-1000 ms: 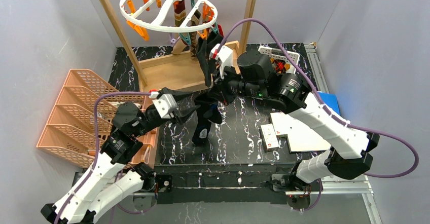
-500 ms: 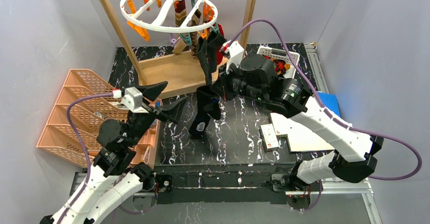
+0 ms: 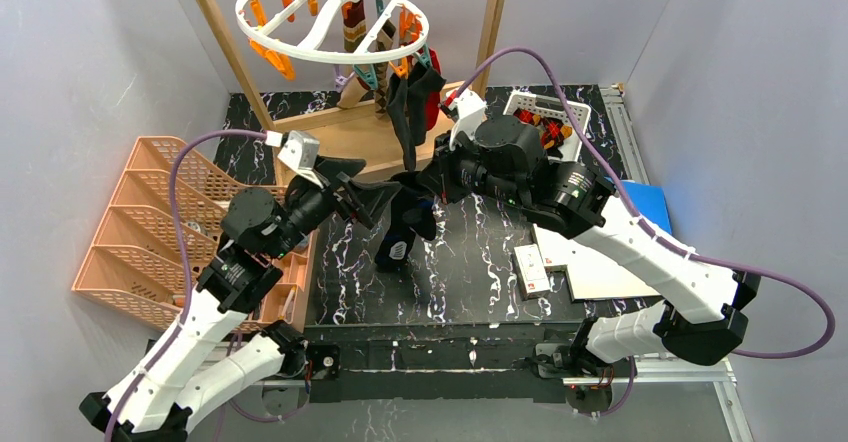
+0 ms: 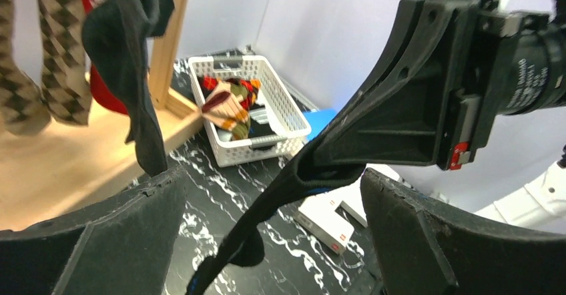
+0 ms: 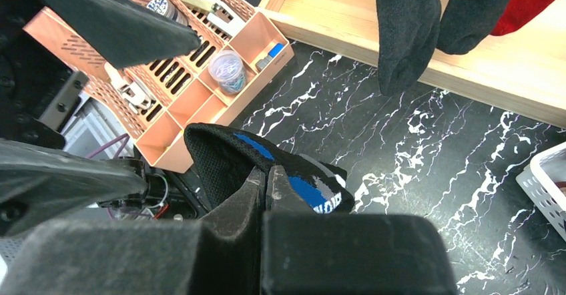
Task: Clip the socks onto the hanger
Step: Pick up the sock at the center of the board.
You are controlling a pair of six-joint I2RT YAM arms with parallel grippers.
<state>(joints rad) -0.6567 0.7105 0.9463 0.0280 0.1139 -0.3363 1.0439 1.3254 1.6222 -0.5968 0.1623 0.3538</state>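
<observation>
1. Black sock [image 3: 398,247] dangles over the tabletop [image 3: 470,272], low in front of the hanger [image 3: 300,40], not clipped yet.
2. Right pincer [image 5: 267,175] is clenched on the sock's upper end.
3. Left pincer [image 3: 362,187] is spread wide just beside the sock, grasping nothing.
4. Step looks like a two-arm regrip before clipping; other hung socks [image 3: 408,102] are already on the ring.
5. Next: left clamps the sock, then it goes up to a free clip.

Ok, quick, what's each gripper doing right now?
Left gripper: open wide, holding nothing.
Right gripper: closed on a black sock with blue markings.
</observation>
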